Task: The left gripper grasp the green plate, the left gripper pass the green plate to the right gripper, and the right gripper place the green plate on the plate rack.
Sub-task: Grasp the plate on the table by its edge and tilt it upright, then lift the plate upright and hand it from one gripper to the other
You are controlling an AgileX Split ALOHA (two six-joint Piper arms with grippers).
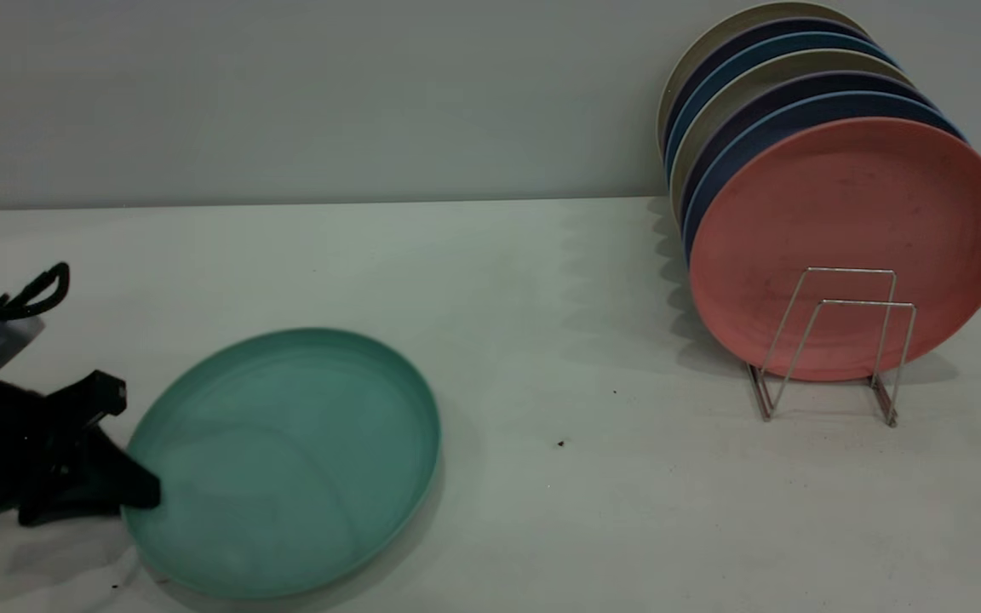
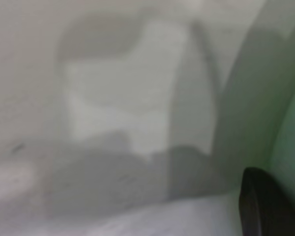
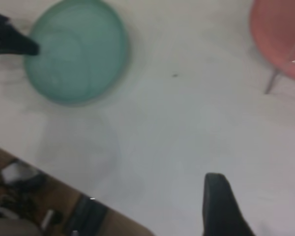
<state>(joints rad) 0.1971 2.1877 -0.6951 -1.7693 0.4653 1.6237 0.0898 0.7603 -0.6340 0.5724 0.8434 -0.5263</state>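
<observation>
The green plate (image 1: pixel 286 460) lies on the white table at the front left; it also shows in the right wrist view (image 3: pixel 76 51) and as a green edge in the left wrist view (image 2: pixel 290 128). My left gripper (image 1: pixel 133 444) is at the plate's left rim, open, with its nearer fingertip (image 1: pixel 146 495) touching the rim and the other finger (image 1: pixel 107 396) apart from it. The right gripper (image 3: pixel 258 209) hangs high over the table's middle, open and empty, out of the exterior view. The plate rack (image 1: pixel 831 340) stands at the right.
A salmon-pink plate (image 1: pixel 848 243) stands in the rack with several blue and beige plates (image 1: pixel 763 94) behind it; two front loops are free. The table's edge with clutter below it (image 3: pixel 39 196) shows in the right wrist view.
</observation>
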